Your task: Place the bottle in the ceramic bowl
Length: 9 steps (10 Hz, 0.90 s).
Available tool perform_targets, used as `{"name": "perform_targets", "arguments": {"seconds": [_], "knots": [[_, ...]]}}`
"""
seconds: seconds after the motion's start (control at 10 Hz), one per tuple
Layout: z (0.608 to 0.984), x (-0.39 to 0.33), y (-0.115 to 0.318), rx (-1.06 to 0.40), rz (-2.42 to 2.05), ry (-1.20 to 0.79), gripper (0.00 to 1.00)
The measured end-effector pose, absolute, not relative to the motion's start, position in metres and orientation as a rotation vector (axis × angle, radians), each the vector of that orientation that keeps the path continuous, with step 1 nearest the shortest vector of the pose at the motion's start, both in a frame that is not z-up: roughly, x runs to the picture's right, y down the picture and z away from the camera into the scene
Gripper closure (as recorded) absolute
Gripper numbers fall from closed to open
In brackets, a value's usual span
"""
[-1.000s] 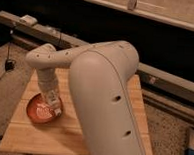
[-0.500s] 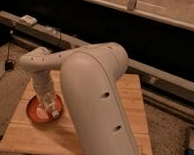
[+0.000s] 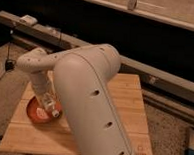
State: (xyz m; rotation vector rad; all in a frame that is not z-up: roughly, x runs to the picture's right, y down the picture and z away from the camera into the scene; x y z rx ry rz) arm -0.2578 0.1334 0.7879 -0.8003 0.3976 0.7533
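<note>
Camera view: claw, lower than a second ago, hangs over the ceramic bowl on the counter, seemingly opened off the bottle, now in the bowl; release judged done.

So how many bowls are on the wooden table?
1. The shallow orange-red ceramic bowl sits near the left edge of the wooden table, under the gripper, which has let go of the small white bottle in it. The big white arm could hide more.
</note>
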Motion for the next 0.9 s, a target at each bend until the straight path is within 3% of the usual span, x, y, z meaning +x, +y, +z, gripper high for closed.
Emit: {"name": "perform_targets", "arguments": {"seconds": [0.9], "knots": [[0.787,-0.247,0.124,-0.783,0.790,0.381,0.20]]}}
